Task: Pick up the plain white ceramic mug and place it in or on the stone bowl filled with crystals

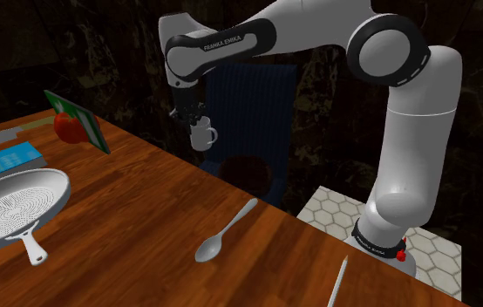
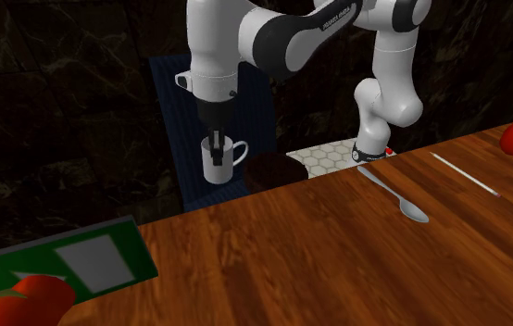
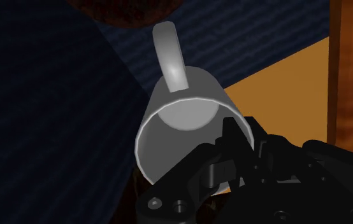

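A white mug (image 1: pixel 203 135) (image 2: pixel 218 163) hangs upright in the air past the wooden table's far edge, in front of a dark blue chair (image 1: pixel 257 92). My gripper (image 1: pixel 191 116) (image 2: pixel 215 146) comes down from above and is shut on the mug's rim, opposite the handle. In the wrist view the mug (image 3: pixel 181 121) shows its hollow inside and handle, with one finger inside the rim and my gripper (image 3: pixel 232 143) clasping the wall. The dark reddish-brown bowl (image 1: pixel 248 170) (image 2: pixel 276 171) (image 3: pixel 124 11) sits lower, on the chair seat, just beside the mug; its contents are not discernible.
On the wooden table (image 1: pixel 144 218) lie a white frying pan (image 1: pixel 13 209), a grey spoon (image 1: pixel 224 234) (image 2: pixel 394 194), a thin grey utensil (image 1: pixel 337 281) (image 2: pixel 465 173), a tomato (image 1: pixel 70 129) against a green box (image 1: pixel 83 118), and a blue book (image 1: pixel 13 157). The chair back (image 2: pixel 176 102) stands behind the mug.
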You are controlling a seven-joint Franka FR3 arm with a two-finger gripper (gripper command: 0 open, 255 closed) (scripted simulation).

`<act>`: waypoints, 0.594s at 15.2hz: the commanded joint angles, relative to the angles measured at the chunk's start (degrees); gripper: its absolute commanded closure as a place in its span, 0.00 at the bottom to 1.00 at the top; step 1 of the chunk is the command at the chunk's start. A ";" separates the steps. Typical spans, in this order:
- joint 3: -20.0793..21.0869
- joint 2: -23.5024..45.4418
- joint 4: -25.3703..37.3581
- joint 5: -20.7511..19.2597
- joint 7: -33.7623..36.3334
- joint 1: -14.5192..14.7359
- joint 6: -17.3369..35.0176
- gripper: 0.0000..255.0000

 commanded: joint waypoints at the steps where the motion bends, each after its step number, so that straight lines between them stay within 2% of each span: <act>1: 0.03 -0.10 1.40 0.05 -0.09 0.04 -1.53 1.00; 6: 0.09 -0.14 4.78 0.13 -0.26 0.13 -4.94 1.00; 9: -0.34 -7.50 -3.82 1.80 -2.10 -1.29 -3.44 1.00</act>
